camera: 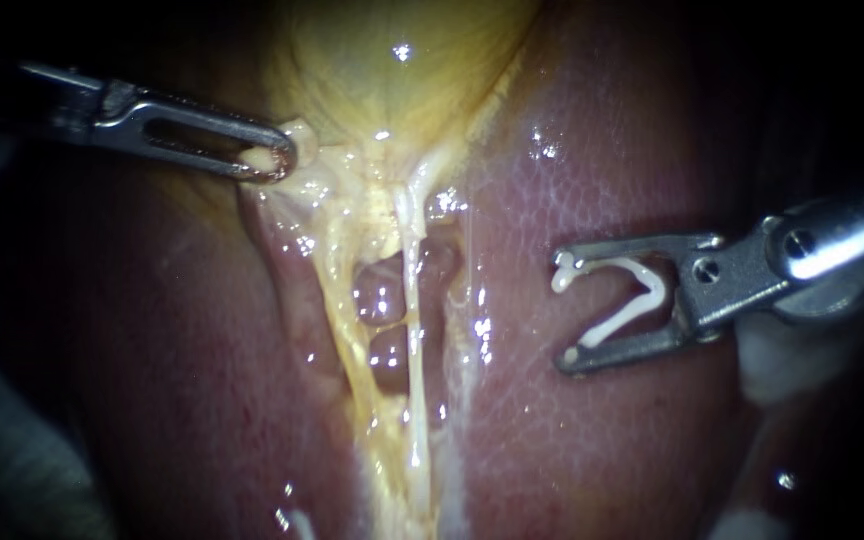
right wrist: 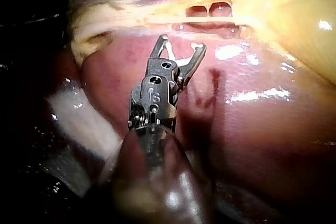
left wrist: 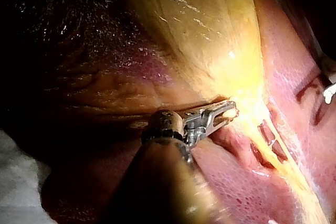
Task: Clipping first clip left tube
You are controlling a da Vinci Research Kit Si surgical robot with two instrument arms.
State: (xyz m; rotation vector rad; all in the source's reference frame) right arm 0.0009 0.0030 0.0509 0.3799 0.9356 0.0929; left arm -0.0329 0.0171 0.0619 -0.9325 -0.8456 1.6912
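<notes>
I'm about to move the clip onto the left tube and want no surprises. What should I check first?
1. Clip loaded in the pincer of the right instrument: ok, held open.
2. Left instrument gripping the gallbladder at its lower end: ok.
3. Left tube bared, gap beside it: ok.
4. Clip around left tube: not ok, it sits apart, over the liver.
5. Clear path: cannot tell; the right tube lies nearer the clip.
</notes>
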